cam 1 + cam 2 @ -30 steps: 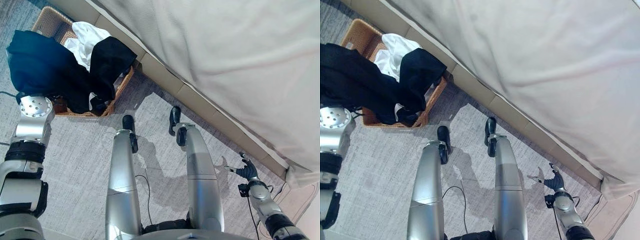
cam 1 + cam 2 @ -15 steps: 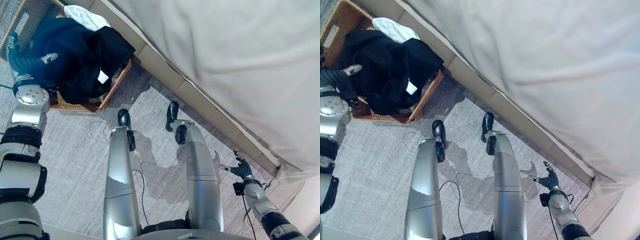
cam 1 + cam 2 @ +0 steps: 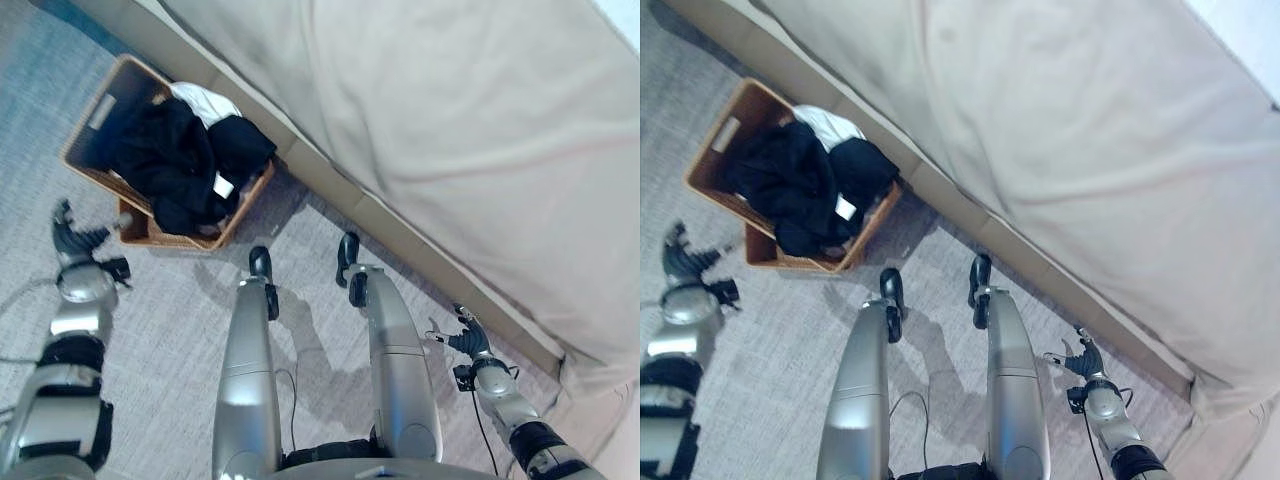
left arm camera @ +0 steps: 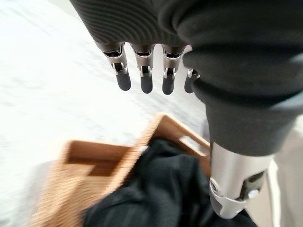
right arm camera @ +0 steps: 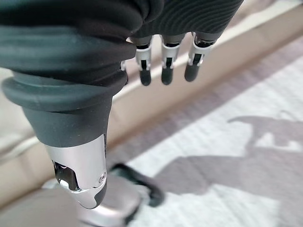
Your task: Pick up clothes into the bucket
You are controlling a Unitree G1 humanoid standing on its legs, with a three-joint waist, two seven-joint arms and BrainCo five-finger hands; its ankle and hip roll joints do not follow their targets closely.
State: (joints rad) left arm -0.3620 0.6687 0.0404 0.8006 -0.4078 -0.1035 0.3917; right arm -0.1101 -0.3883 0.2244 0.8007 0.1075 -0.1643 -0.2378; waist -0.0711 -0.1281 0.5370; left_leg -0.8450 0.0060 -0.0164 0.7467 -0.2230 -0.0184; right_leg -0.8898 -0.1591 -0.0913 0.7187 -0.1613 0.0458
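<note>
- My left hand [image 3: 72, 240] hangs in the air over the grey carpet [image 3: 170, 330], a little way off from the basket [image 3: 92, 115].
- The fingers [image 4: 144, 75] of that hand are straight and spread out. They hold nothing.
- From my left wrist I can see the basket's brown woven wall and some dark cloth past my fingertips.
- The basket sits on the carpet, right beside the low edge of the bed [image 3: 330, 175].
- The dark clothes [image 3: 165, 160] are piled inside the basket. Some of them hang over the basket's near rim.
- A white piece of clothing [image 3: 205, 100] lies in the basket too, at the side nearest the bed. It peeks out from behind the dark clothes.
- A small white tag [image 3: 224, 187] shows on the dark clothes.
- My right hand [image 3: 466, 338] is on the other side, low over the carpet and near the bed's edge.
- Its fingers [image 5: 163, 66] are loose and open. They hold nothing as well.
- A big pale sheet [image 3: 470, 130] covers the bed.
</note>
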